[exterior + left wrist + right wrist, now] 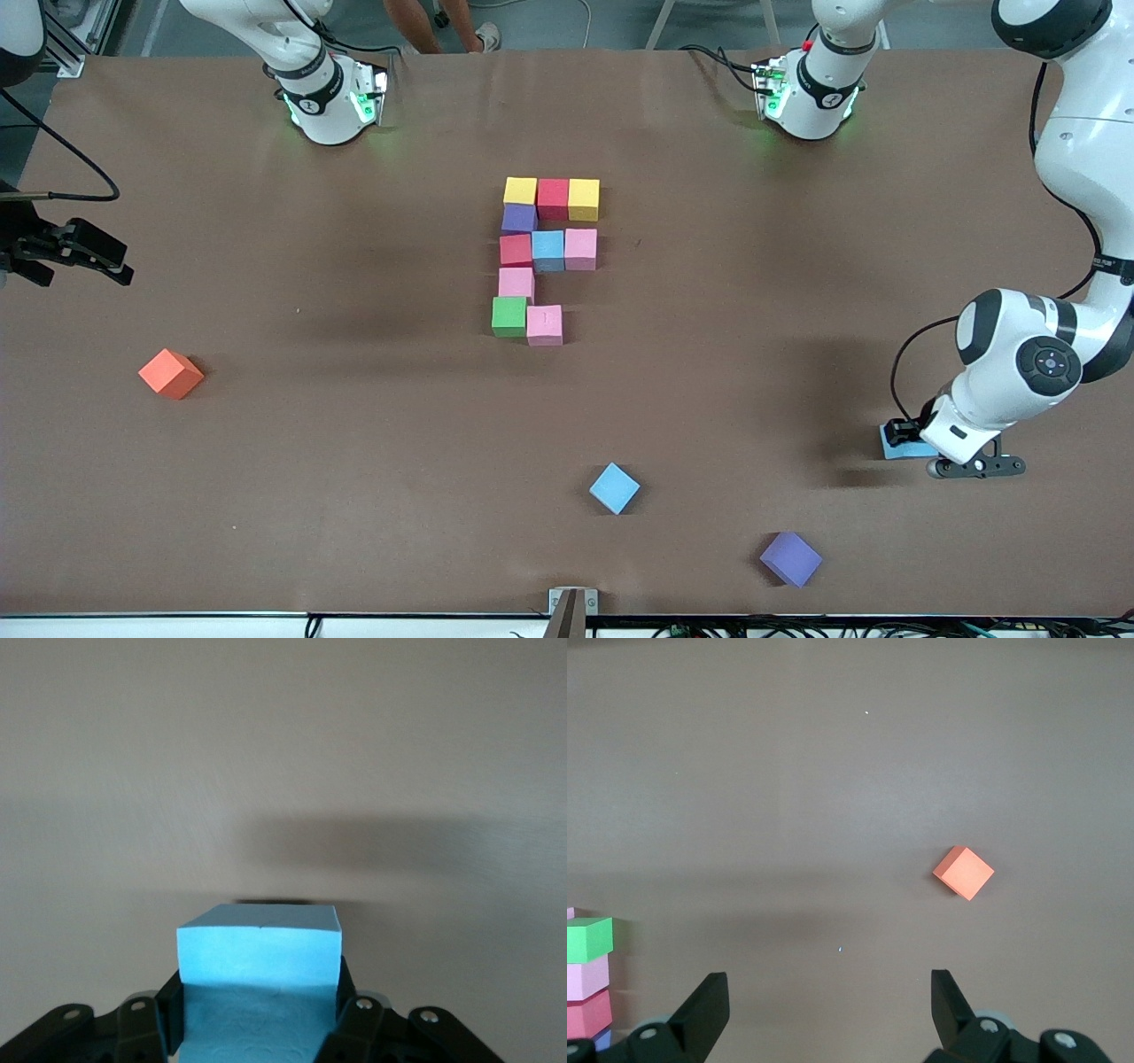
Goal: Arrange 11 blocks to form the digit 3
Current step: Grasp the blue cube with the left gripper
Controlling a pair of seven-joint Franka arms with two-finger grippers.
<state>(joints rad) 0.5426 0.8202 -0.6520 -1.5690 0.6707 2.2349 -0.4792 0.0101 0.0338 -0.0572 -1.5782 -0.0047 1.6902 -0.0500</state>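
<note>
Several blocks form a partial digit 3 [545, 257] mid-table: yellow [520, 190], red, yellow along the edge nearest the robots, then purple, a red, light blue and pink row, a pink one, and green [508, 316] with pink [544, 325]. My left gripper [902, 436] [257, 981] is low at the table by the left arm's end, shut on a light blue block [905, 449] [259, 943]; its fingers press both sides. My right gripper [89, 255] [828, 1001] waits open and empty over the right arm's end.
A loose light blue cube [614, 487] and a purple cube [790, 558] lie nearer the front camera than the figure. An orange cube [171, 373] [963, 872] lies toward the right arm's end. A metal bracket [572, 607] stands at the table's front edge.
</note>
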